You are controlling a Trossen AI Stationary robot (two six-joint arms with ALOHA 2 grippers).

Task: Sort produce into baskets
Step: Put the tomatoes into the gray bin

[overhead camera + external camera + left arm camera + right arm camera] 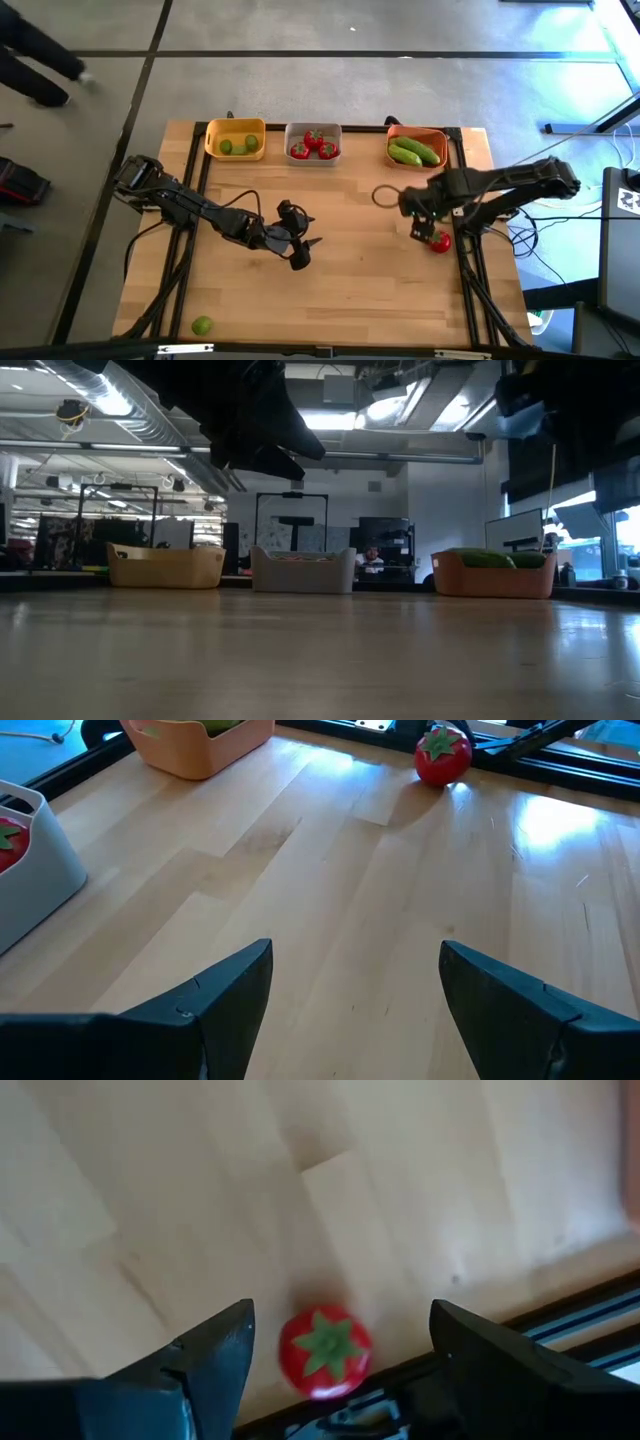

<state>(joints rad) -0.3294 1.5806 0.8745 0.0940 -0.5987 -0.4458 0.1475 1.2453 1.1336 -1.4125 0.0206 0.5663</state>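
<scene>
Right gripper (340,1355), fingers apart, hangs over my tomato (325,1351) near the table (350,290) edge; left gripper (303,246) waits open mid-table.

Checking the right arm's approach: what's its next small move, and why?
Probably lower the right gripper straight down around the loose tomato and close. Its fingers are open with the tomato lying between them on the table near the right edge, not yet gripped. The grey basket already holds tomatoes.
</scene>
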